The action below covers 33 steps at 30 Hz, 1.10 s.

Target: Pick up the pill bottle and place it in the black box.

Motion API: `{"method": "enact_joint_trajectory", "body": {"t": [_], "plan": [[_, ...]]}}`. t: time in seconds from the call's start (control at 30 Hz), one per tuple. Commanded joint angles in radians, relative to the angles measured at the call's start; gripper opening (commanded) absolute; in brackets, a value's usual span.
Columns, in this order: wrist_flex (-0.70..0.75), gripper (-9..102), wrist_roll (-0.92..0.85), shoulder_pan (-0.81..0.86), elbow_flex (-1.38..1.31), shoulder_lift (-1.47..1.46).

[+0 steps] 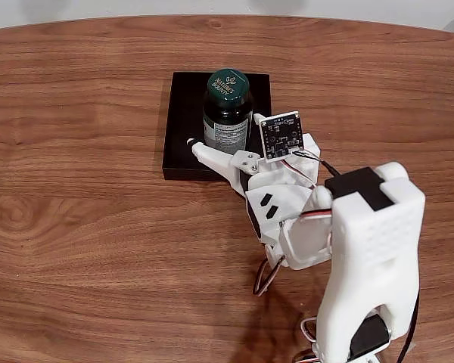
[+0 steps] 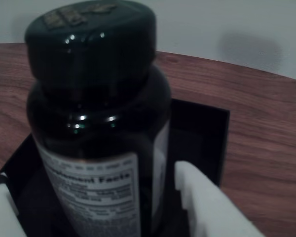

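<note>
The pill bottle [image 1: 227, 106], dark green with a ribbed cap and a pale label, stands upright inside the black box [image 1: 183, 98], a shallow black tray at the middle of the table. My gripper [image 1: 225, 134] reaches in from the front and straddles the bottle. One white finger [image 1: 208, 153] lies to the bottle's left; the other is hidden behind the wrist camera board. In the wrist view the pill bottle [image 2: 96, 113] looms close, and both fingers [image 2: 207, 205] stand a little apart from its sides, so the gripper [image 2: 91, 175] is open around it. The black box wall [image 2: 202, 133] shows behind.
The brown wood-grain table [image 1: 76, 227] surrounds the box on all sides. My white arm [image 1: 371, 249] with its loose wires rises from the front right. A pale wall [image 2: 227, 29] stands beyond the table's far edge.
</note>
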Motion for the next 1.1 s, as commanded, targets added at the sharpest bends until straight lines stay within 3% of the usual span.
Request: {"method": "enact_joint_trajectory", "body": {"t": [0.0, 0.7, 1.07], "plan": [[0.026, 39, 0.014, 0.003, 0.011, 0.112], [0.133, 38, 0.071, 0.034, 0.216, 0.337], [0.279, 38, 0.110, 0.075, 0.293, 0.515]]}}
